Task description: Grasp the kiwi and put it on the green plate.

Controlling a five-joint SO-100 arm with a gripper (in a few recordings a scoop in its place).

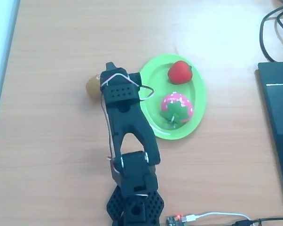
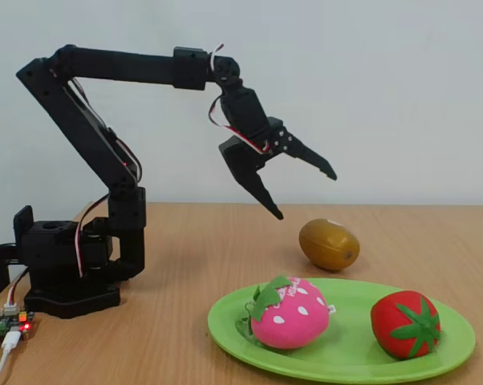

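Your pincer (image 2: pixel 304 192) hangs in the air above the table (image 2: pixel 185 241), its two fingers spread wide apart and gripping nothing. In the fixed view one finger points out to the right and the other slants downward, its tip ending above and a little to the left of the kiwi (image 2: pixel 329 244) — a clear gap separates them.

The kiwi lies on the bare table, behind the green plate (image 2: pixel 346 353) in the fixed view and apart from its rim. In the overhead view the kiwi (image 1: pixel 92 86) sits just left of the pincer's head, partly hidden by it, with the green plate (image 1: pixel 198 94) on the far side of the arm (image 1: pixel 127 117).

Two toy fruits rest on the plate. The red tomato (image 2: pixel 405 322) sits toward the right end in the fixed view; in the overhead view it (image 1: pixel 179 71) is at the upper part of the plate. The pink fruit with white dots and green leaves (image 2: pixel 290 313) lies toward the left end in the fixed view, and at the lower part of the plate (image 1: pixel 177 108) from above.

The arm's base (image 2: pixel 65 273) stands at the left in the fixed view, with a small circuit board (image 2: pixel 9 322) showing a red light beside it — a white cable runs from it.
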